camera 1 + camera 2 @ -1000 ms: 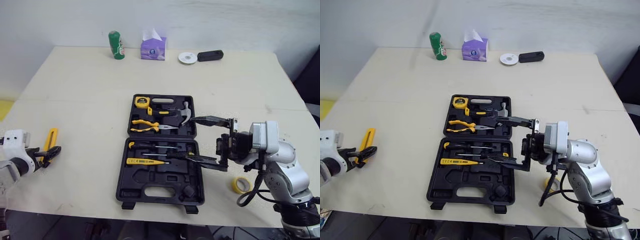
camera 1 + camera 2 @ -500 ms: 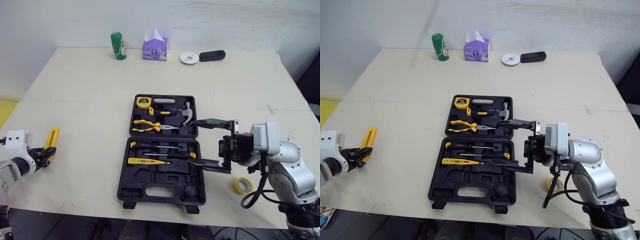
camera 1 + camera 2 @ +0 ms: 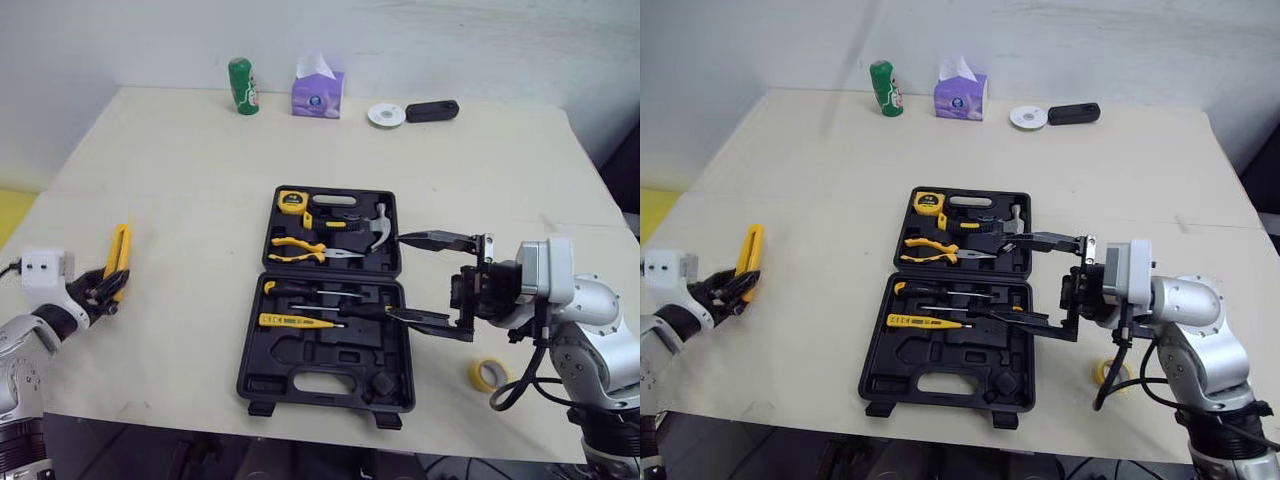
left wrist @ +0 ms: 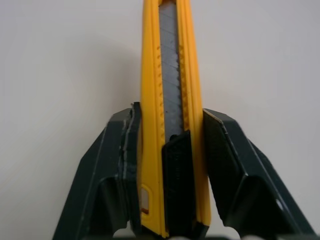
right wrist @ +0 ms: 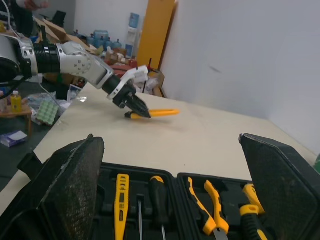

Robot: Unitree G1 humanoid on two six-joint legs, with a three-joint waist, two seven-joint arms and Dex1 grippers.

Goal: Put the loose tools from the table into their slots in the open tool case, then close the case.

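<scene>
A yellow utility knife (image 3: 120,255) sits near the table's left edge, and my left gripper (image 3: 100,295) is shut on its near end. In the left wrist view both fingers (image 4: 122,165) press the knife's (image 4: 170,75) sides. The open black tool case (image 3: 310,355) lies mid-table holding a tape measure (image 3: 291,201), hammer (image 3: 372,226), pliers (image 3: 300,249), screwdrivers and a yellow tester (image 3: 295,321). My right gripper (image 3: 397,276) hovers open at the case's right side, holding nothing. The right wrist view shows the left gripper (image 5: 137,107) gripping the knife (image 5: 157,113).
A yellow tape roll (image 3: 485,375) lies right of the case near the front edge. At the table's far edge stand a green bottle (image 3: 241,86), a purple tissue box (image 3: 318,92), a white disc (image 3: 381,115) and a black object (image 3: 432,110).
My left gripper has closed on the knife's near end. The whole picture has shifted a little with the camera. The right arm stays where it was.
</scene>
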